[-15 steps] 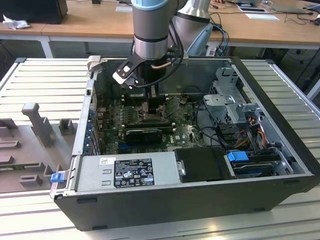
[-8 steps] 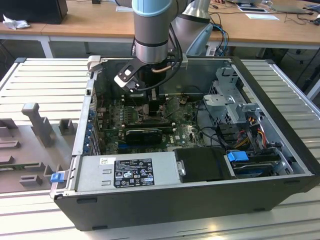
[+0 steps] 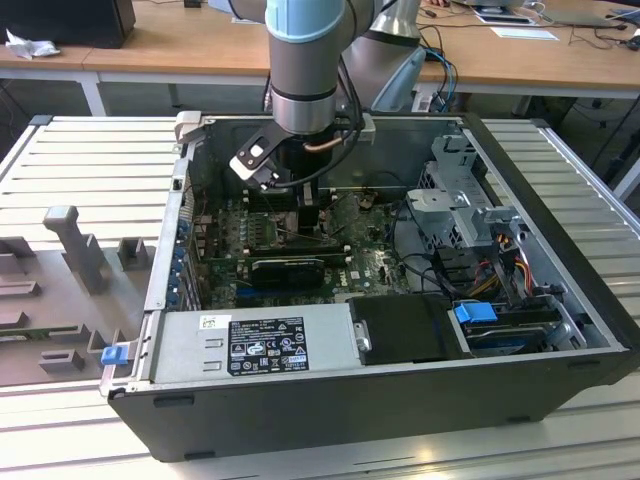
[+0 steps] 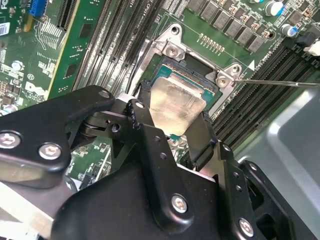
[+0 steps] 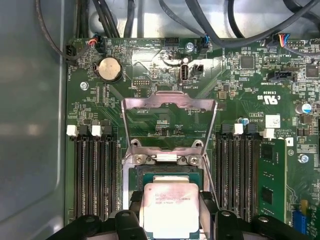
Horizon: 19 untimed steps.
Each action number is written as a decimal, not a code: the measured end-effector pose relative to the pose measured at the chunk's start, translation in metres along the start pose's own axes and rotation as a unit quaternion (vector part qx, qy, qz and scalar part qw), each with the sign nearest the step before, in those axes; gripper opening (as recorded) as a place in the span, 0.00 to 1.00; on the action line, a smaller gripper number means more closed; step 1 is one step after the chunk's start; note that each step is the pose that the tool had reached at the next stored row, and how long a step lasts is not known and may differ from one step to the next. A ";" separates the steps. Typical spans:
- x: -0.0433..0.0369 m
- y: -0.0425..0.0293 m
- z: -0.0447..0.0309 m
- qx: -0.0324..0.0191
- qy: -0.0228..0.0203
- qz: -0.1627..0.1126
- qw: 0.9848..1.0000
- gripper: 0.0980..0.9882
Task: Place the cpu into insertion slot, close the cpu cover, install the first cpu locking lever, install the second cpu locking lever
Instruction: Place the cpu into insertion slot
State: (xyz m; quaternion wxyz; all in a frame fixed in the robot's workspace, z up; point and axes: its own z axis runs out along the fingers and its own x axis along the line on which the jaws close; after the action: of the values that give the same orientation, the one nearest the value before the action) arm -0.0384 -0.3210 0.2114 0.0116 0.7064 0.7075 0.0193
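In the exterior view my gripper (image 3: 310, 218) reaches down into the open computer case (image 3: 300, 400), over the green motherboard (image 3: 365, 265). In both wrist views its black fingers (image 4: 201, 136) are shut on two opposite edges of the cpu (image 4: 175, 106) (image 5: 169, 202), a flat silver square. The chip hangs tilted just above the insertion slot (image 4: 196, 63) (image 5: 137, 176), partly covering it. The cpu cover (image 5: 170, 103) stands swung up and open on the far side of the socket. A thin wire locking lever (image 4: 280, 83) (image 5: 209, 176) sticks out beside the socket, unlatched.
Long black memory slots (image 5: 95, 175) (image 5: 235, 175) run along both sides of the socket. A black card (image 3: 290, 268), the power supply (image 3: 255, 340) and a drive cage with cables (image 3: 470, 215) crowd the case. Grey fixtures (image 3: 75, 245) stand outside on the exterior view's left.
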 end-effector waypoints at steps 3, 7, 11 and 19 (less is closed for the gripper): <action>0.0007 -0.0001 0.0028 0.000 -0.001 0.000 1.000 0.48; 0.0022 0.0000 0.0078 0.001 -0.003 0.000 1.000 0.48; 0.0022 0.0000 0.0090 0.001 -0.004 0.001 1.000 0.48; 0.0022 0.0000 0.0091 0.001 -0.004 0.000 1.000 0.57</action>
State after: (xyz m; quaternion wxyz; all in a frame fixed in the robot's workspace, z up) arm -0.0379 -0.3187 0.2024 0.0137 0.7068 0.7071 0.0154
